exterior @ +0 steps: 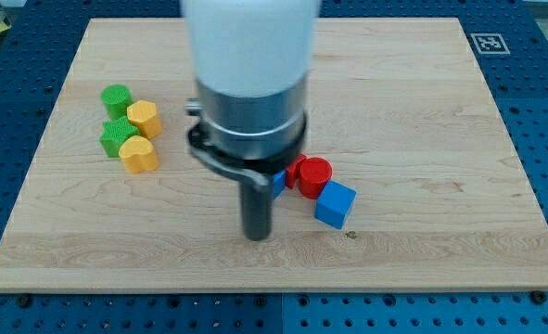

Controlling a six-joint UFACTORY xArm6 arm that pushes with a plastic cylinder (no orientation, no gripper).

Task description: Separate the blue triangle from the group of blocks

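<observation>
green blocks (117, 116), yellow blocks (142, 135), red cylinder (314, 173), blue cube (335, 204)

My tip (257, 236) rests on the board (422, 111). At its 2 o'clock, close by, crowd a partly hidden blue block (279, 180), 2 red blocks (309, 175) and a blue cube (335, 204). Toward 10 o'clock, well apart, 2 green blocks (117, 116) and 2 yellow blocks (142, 136) form another group.

I have a single view; it looks down at a slant from in front of the wooden board (422, 111), facing across it toward the view's top; it sits fairly near, so the whole board fits; my arm (250, 83) stands large at the centre, cut off by the top edge.
</observation>
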